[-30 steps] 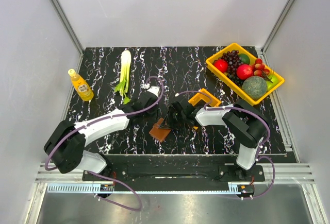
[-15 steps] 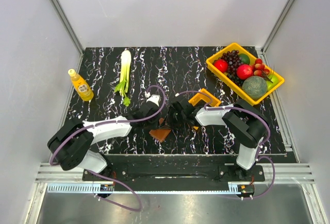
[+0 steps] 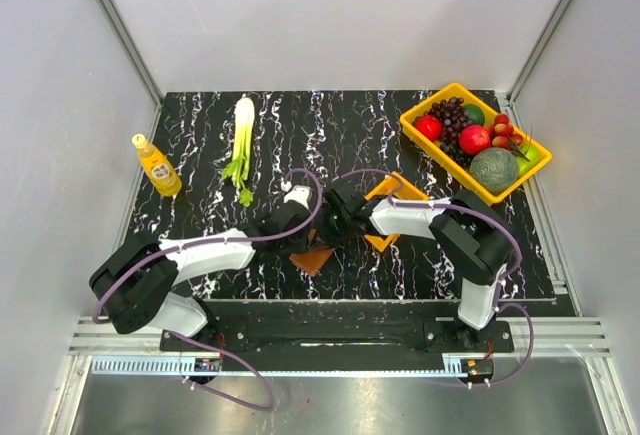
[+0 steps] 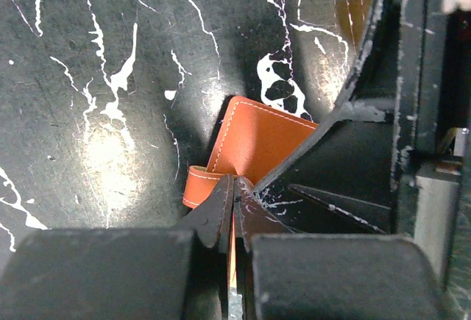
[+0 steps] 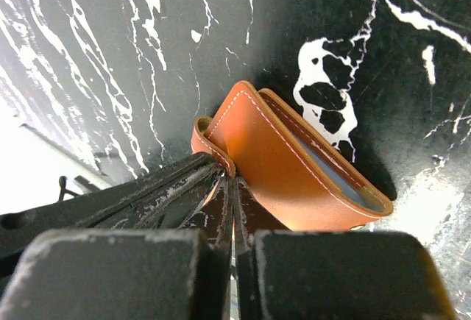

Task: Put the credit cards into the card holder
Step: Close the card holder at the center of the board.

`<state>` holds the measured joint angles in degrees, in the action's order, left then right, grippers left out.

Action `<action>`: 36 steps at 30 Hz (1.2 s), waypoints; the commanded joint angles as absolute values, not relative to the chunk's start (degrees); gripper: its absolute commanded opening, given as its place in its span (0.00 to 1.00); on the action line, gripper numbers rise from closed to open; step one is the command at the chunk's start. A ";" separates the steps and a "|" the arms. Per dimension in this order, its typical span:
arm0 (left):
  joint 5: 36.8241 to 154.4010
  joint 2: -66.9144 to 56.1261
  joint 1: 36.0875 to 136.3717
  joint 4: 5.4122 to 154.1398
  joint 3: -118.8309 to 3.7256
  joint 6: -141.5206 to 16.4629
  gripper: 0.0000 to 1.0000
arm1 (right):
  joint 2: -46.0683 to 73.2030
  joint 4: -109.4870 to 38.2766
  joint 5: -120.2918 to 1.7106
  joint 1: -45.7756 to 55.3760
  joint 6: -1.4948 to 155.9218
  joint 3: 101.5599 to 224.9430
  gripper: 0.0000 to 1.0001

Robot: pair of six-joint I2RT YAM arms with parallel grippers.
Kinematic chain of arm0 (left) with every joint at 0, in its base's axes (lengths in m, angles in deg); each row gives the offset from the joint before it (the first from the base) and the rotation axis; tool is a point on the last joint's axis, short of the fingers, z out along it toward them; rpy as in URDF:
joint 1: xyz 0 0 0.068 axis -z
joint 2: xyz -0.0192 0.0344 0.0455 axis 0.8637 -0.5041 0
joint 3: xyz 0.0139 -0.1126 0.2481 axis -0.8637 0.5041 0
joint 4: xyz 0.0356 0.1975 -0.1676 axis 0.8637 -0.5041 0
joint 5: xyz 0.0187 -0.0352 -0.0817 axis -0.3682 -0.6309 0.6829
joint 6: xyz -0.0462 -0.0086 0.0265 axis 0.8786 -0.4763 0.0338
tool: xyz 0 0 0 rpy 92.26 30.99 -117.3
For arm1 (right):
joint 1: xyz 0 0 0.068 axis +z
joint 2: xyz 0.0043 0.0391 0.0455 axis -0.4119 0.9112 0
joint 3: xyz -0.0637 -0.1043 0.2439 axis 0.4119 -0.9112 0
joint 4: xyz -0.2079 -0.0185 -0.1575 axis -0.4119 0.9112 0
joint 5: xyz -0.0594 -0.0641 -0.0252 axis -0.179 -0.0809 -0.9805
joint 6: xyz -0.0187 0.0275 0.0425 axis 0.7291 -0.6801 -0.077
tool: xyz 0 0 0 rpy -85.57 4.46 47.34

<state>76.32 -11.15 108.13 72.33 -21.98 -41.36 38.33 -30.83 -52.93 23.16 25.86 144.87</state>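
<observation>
Left hand [image 4: 232, 196] moved in beside right hand [image 5: 232, 185]; both closed, tips touching card holder [image 5: 283, 169]; credit card [image 5: 333, 179] inside.

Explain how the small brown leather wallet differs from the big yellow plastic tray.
The brown leather wallet is small and folded; the yellow plastic tray is big and open-topped. The wallet lies near the front, the tray at the far right corner. Both hold something: a pale card, fruit.

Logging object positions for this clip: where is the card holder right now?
Top view: the card holder lies at the table's front centre, at the shut tips of the left gripper and right gripper, left of the orange bin.
</observation>
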 commanded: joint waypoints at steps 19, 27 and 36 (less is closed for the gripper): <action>81.73 -16.12 116.32 73.80 -15.09 -37.91 0.00 | 55.09 0.79 -75.28 23.13 39.29 151.33 0.00; 81.73 -19.72 120.37 77.41 -12.02 -31.57 0.00 | 56.93 5.72 -77.83 23.84 41.48 152.83 0.00; 82.08 -20.78 121.08 80.65 -9.82 -29.11 0.00 | 61.15 7.92 -75.81 26.64 43.86 158.01 0.00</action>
<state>61.51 -14.34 116.35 87.32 -15.34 -36.00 46.90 -4.50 -58.40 24.86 37.96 163.25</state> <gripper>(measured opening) 0.012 0.003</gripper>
